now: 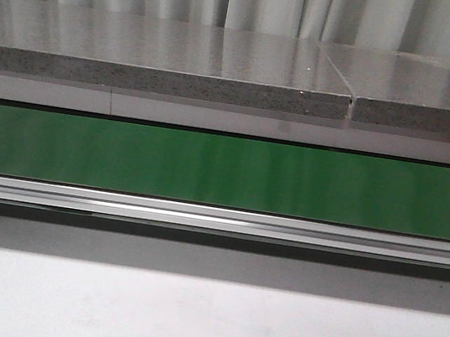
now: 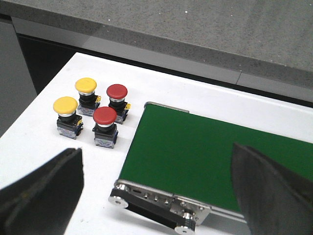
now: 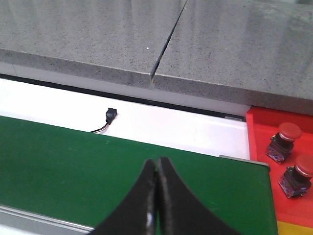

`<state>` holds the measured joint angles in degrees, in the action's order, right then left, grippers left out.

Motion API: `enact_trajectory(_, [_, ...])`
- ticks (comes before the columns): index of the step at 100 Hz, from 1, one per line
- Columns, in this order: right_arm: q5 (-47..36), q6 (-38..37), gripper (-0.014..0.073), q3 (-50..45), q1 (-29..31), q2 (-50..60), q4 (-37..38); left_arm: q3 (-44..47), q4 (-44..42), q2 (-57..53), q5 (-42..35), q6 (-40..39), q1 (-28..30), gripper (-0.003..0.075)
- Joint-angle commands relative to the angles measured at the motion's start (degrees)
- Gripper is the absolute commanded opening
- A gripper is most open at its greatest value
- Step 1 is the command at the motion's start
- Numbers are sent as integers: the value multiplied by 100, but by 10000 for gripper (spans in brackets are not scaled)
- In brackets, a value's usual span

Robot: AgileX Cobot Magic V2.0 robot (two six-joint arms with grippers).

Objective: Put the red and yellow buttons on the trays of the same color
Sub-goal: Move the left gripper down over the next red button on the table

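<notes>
- Front view showed the green conveyor belt (image 1: 224, 171) spanning the middle of the frame from edge to edge, with a grey stone-like counter (image 1: 165, 58) across the upper part and the white table (image 1: 203, 318) along the bottom; no button and no gripper appeared there.
- The red tray (image 3: 264, 129) sat at the right edge of the right wrist frame, off the belt's end, with a strip of the yellow tray (image 3: 295, 228) in the lower right corner; their position suggested the belt delivered buttons toward them.
- The left gripper (image 2: 161, 188) filled the lower corners of the left wrist frame, its fingers spread wide and holding nothing, poised over the belt's end as if ready to pick.
- The right gripper (image 3: 156, 196) stood at lower centre of its frame, fingers pressed together, empty, above the belt.
- Four push buttons waited in a cluster at the left centre of the left wrist frame: two yellow buttons (image 2: 65, 105) and two red buttons (image 2: 104, 115), just beside the belt.
- Two more red buttons on the tray (image 3: 289, 131) already sat sorted at the right edge.
</notes>
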<state>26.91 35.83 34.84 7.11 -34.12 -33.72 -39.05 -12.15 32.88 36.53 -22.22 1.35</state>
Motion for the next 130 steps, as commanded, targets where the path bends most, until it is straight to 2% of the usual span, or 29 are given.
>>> enact_trajectory(1, [-342,59,-66,138,-4,6,-115,-544,-88,606,-369,-222,99,601])
enact_trajectory(30, [-342,59,-66,138,-4,6,-115,-1417,199,2631,-378,-258,644,601])
enact_trajectory(60, [-342,59,-66,138,-4,6,-115,-1856,335,3992,-503,-258,1255,601])
enact_trajectory(92, [-342,59,-66,138,-4,6,-115,-2134,371,5036,-799,-246,1280,601])
enact_trajectory(130, [-342,59,-66,138,-4,6,-115,-2833,371,6061,-698,-246,1280,601])
